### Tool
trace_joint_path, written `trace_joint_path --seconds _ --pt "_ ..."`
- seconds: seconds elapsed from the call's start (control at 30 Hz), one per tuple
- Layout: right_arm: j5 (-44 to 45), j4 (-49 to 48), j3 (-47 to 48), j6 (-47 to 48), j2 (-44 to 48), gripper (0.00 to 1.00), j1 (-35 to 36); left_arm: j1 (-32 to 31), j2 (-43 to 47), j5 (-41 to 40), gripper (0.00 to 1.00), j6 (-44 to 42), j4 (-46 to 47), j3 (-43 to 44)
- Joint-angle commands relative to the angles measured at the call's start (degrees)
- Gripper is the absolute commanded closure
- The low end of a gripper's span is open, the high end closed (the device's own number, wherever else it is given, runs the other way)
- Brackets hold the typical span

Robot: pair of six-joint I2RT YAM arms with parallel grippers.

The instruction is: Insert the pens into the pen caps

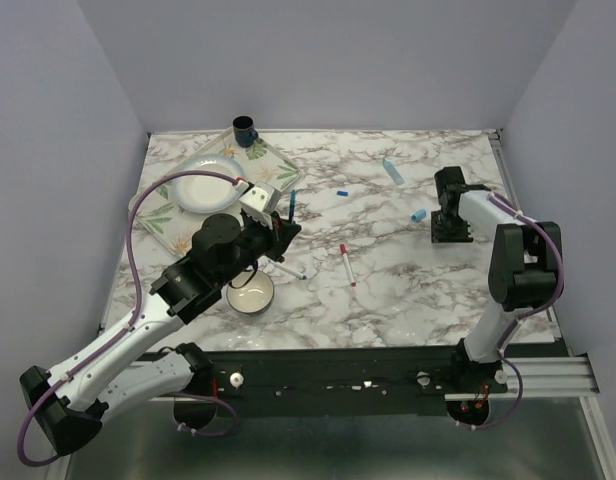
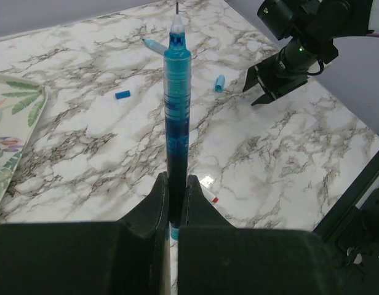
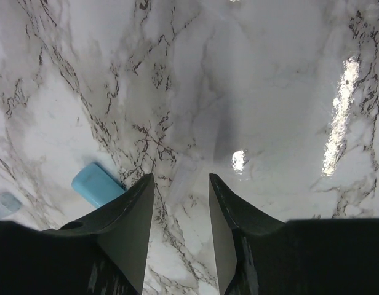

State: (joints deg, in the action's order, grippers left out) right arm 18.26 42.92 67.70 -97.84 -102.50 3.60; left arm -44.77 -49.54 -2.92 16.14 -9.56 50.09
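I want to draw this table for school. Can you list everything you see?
held pen: 1, blue, upright in the left gripper
red-tipped pen: 1, white, mid-table
blue-tipped pen: 1, white, by the bowl
thick pen: 1, light blue, far side
dark blue cap: 1, mid-table
light blue cap: 1, beside the right gripper
bowl: 1, white, near edge
tray: 1, leaf-patterned, far left
plate: 1, white, on tray
cup: 1, dark blue, tray's far corner
left gripper: 1, black, shut on the held pen
right gripper: 1, black, open above the marble table

Top view looking down on table (image 1: 408, 285), wrist views close over it, left's showing right arm (image 2: 325, 18)
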Motion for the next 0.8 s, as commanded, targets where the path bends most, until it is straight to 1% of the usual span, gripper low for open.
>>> trace_joint_path --seconds 0.0,0.07,0.27,0.3,0.43,0.57,0.77 --pt "-0.2 -2.8 -1.2 0.5 -1.3 0.52 -1.0 -0.4 0.2 0.4 1.0 0.3 0.5 -0.2" --pt "-2.3 -4.5 -1.2 1.2 -2.3 0.52 -1.1 -0.4 0.2 -0.2 1.0 0.1 0.4 -0.1" --pt "-2.2 1.2 3.6 4.0 -5.3 0.52 -1.1 -0.7 0.7 -1.9 1.0 -0.5 0.0 0.0" --pt "-2.5 1.5 4.1 6.6 -5.4 0.57 -1.1 -0.9 0.8 -1.9 1.0 -0.7 0.0 0.0" --pt "-8.1 0.9 3.3 12.1 -4.9 0.65 -1.0 -1.7 0.9 -3.1 1.0 -1.0 -0.2 0.0" --pt "-11.0 1.2 -0.2 13.3 -1.9 0.64 -0.9 -2.1 1.5 -3.9 1.0 -1.0 -0.3 0.1" --pt "-10.8 3.8 -4.1 15.2 3.6 0.58 -0.7 -2.2 2.6 -3.9 1.0 -0.4 -0.1 -0.1"
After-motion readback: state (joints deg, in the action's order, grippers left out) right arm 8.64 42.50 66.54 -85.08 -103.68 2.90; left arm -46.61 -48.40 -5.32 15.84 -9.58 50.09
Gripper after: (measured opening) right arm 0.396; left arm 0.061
